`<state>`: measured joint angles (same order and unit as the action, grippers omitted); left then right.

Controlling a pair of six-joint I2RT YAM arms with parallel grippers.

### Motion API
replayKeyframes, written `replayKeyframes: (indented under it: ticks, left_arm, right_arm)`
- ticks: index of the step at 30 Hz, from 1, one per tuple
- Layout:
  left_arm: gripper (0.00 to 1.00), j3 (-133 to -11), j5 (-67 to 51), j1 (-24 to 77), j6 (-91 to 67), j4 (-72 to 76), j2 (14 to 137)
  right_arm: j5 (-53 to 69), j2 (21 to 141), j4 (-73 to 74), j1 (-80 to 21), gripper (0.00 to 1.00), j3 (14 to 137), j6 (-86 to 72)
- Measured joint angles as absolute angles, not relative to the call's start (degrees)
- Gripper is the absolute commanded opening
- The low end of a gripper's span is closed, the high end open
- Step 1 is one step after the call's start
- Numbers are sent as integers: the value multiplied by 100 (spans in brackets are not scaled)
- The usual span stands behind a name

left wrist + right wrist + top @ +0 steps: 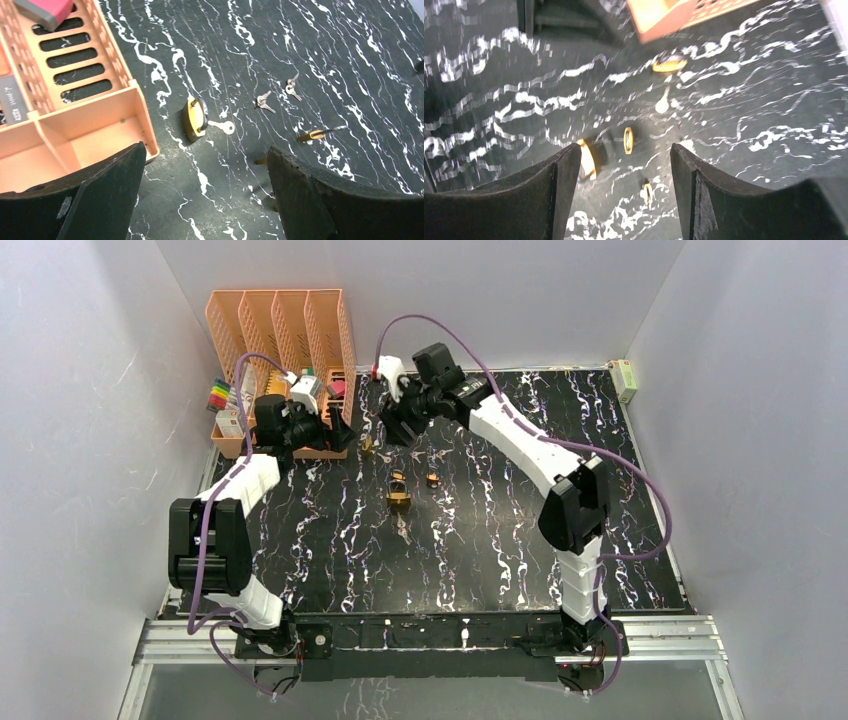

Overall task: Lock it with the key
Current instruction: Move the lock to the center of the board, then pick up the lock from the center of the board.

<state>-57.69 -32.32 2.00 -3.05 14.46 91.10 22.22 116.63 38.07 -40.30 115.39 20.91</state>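
Top: left tool (338, 430) and right tool (398, 428) low over far surface (480, 540), by orange organizer (280, 320).
Left wrist: spread, empty. Padlock (195, 119) just beside organizer, key (222, 126) touching it, insertion unclear.
Right wrist: spread, empty, blurred.
Risk: flat key slipping from pinch; padlock skidding.

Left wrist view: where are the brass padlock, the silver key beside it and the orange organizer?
brass padlock (194, 119), left wrist view, on its body.
silver key (228, 128), left wrist view, on its round head.
orange organizer (95, 111), left wrist view, on a plain wall.
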Motion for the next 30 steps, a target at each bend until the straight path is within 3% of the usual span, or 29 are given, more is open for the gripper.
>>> replayKeyframes:
  ticks: [6, 15, 30]
  left_arm:
    - [96, -5776, -2832, 3, -706, 1459, 9111]
    - [98, -5776, -2082, -613, -1487, 1436, 9111]
    - [98, -5821, -1959, -795, -1688, 1274, 9109]
  right_arm:
    - [1174, 11673, 2850, -4208, 73, 11650, 525]
    - [-786, 13741, 2952, -4954, 68, 13537, -1276]
    - [-2451, 14143, 3092, -5209, 58, 13975, -2289]
